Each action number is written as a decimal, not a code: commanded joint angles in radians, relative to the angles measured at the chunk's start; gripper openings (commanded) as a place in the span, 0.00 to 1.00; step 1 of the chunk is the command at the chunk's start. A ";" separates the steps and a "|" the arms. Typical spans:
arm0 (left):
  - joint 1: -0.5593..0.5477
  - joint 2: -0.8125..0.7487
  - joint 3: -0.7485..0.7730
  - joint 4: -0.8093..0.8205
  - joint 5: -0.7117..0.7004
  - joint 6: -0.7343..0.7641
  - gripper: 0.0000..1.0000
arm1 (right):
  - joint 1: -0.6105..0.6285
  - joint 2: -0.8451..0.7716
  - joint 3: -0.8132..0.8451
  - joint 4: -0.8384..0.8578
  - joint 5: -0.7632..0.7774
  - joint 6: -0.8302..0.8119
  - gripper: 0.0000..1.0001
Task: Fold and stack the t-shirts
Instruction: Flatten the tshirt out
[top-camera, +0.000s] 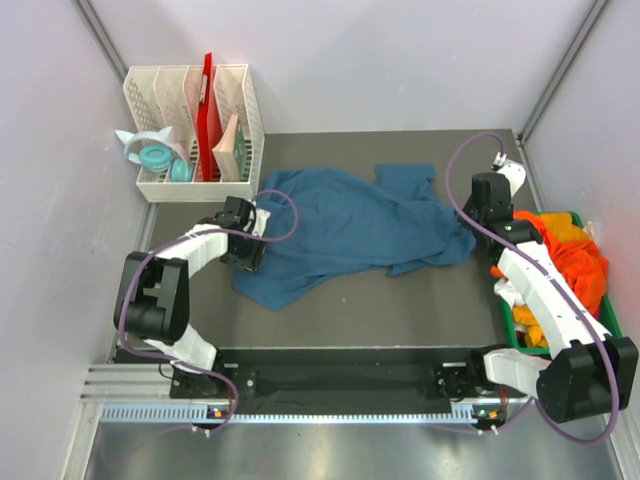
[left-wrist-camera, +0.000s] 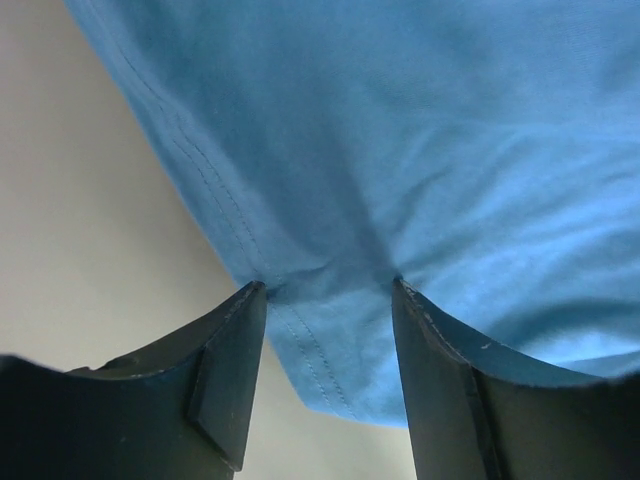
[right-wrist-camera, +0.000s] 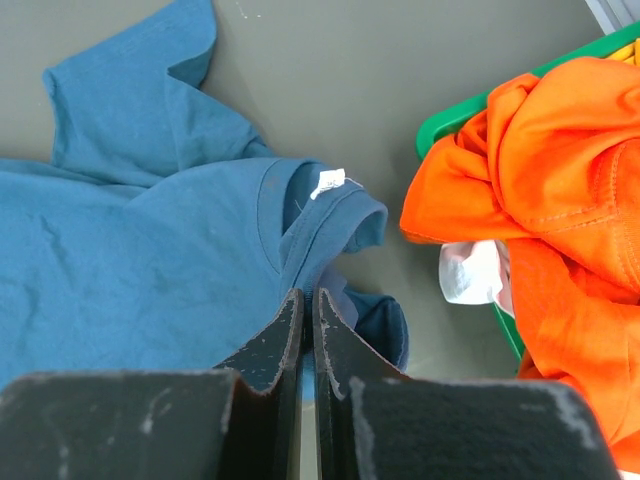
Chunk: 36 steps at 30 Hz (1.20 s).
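My left fingers (left-wrist-camera: 252, 305) stand apart, astride the hem of the teal-blue t-shirt (top-camera: 350, 225). In the top view the wrist hides them. The shirt lies rumpled across the middle of the counter (top-camera: 400, 310). My right fingers (right-wrist-camera: 300, 310) are pressed together at its collar. If cloth is pinched between them, I cannot tell. At the far right, orange t-shirts (right-wrist-camera: 560, 150) fill the green bin (right-wrist-camera: 450, 118), partly covered by the right arm.

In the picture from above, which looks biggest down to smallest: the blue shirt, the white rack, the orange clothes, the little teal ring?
1. blue shirt
2. white rack
3. orange clothes, partly hidden by the right arm, so less sure
4. teal ring
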 joint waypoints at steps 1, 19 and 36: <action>0.001 0.042 0.001 0.043 -0.094 -0.014 0.58 | 0.000 -0.039 -0.020 0.033 0.011 0.000 0.00; 0.003 0.006 -0.026 0.014 -0.111 -0.003 0.00 | -0.001 -0.034 0.004 0.032 0.007 -0.029 0.00; 0.041 -0.296 0.830 -0.330 0.031 -0.055 0.00 | 0.014 -0.066 0.616 -0.119 0.008 -0.112 0.00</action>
